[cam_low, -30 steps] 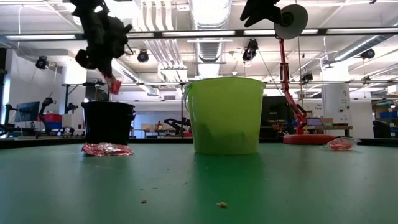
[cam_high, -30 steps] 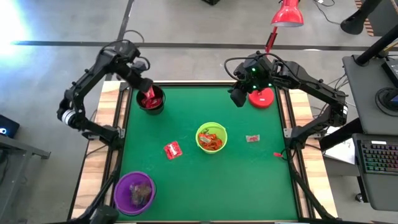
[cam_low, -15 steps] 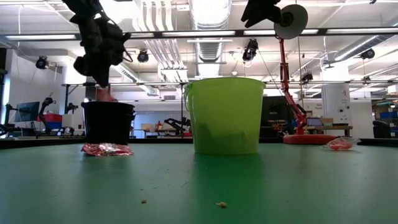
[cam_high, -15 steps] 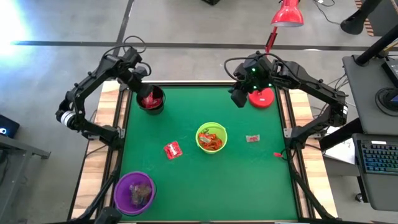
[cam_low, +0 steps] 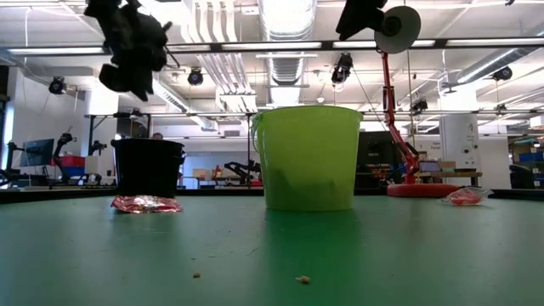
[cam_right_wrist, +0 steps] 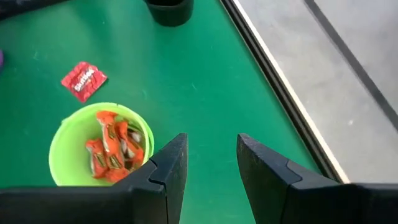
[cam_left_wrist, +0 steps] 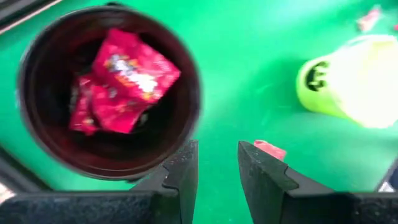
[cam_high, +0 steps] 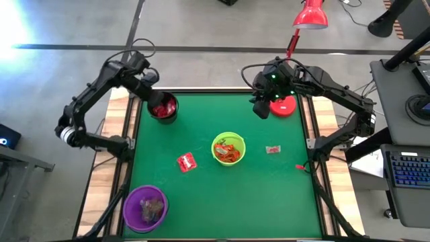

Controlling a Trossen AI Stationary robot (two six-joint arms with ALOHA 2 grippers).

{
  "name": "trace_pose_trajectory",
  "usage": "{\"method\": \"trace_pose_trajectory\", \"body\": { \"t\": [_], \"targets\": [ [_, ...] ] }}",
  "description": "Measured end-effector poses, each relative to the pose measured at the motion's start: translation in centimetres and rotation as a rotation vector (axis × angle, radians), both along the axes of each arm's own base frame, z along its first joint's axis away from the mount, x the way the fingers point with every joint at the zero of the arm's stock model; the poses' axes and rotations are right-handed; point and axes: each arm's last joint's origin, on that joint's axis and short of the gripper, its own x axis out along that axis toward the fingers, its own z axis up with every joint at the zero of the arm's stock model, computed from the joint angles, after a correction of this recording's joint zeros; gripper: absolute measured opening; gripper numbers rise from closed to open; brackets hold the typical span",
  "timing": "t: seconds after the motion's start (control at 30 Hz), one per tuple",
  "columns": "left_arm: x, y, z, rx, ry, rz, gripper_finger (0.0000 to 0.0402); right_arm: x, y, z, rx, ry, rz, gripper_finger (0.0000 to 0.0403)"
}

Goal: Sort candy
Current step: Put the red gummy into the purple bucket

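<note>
left gripper [cam_high: 149,86]: upper left of the high view, just above the black bowl [cam_high: 163,107]; fingers parted with a narrow gap, nothing between them. Hangs over the bowl rim, which fits a release into it.
black bowl contents: flat red packets [cam_left_wrist: 122,79] piled inside, one lying on top; looks like the bin for red packets.
change vs a second ago: then the left gripper held a red packet over the bowl; now it is empty, the packet is in the bowl, and the gripper has shifted slightly sideways at the same height.
right gripper [cam_high: 259,107]: upper middle-right of the high view, beside the red lamp base [cam_high: 283,105]; fingers apart, empty, waiting. Barely moved.
lime-green bowl [cam_high: 228,149]: centre; holds orange-red wrappers [cam_right_wrist: 111,148].
purple bowl [cam_high: 145,207]: lower left; holds pale wrappers, detail unclear.
candy left on table: red packet [cam_high: 186,161] just left of the green bowl; clear wrapped piece [cam_high: 273,149] to its right; tiny red piece [cam_high: 300,167] near the right edge.
next, likely: pick up the loose red packet for the black bowl.
</note>
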Motion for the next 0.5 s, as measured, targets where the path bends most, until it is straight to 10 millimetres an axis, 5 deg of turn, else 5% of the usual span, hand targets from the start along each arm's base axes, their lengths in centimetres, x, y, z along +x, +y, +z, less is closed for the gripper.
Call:
{"method": "trace_pose_trajectory", "body": {
  "t": [0.17, 0.5],
  "targets": [
    [-0.1, -2.8, 1.8, 0.068, -0.068, -0.066, 0.0096, -0.6, 0.2, -0.5, 0.036, 0.077, -0.021, 0.0132],
    [-1.4, -6.3, 4.4, 0.255, -0.185, -0.17, 0.0096, -3.1, 0.9, -1.9, 0.198, 0.322, -0.352, 0.0132]
  ]
}}
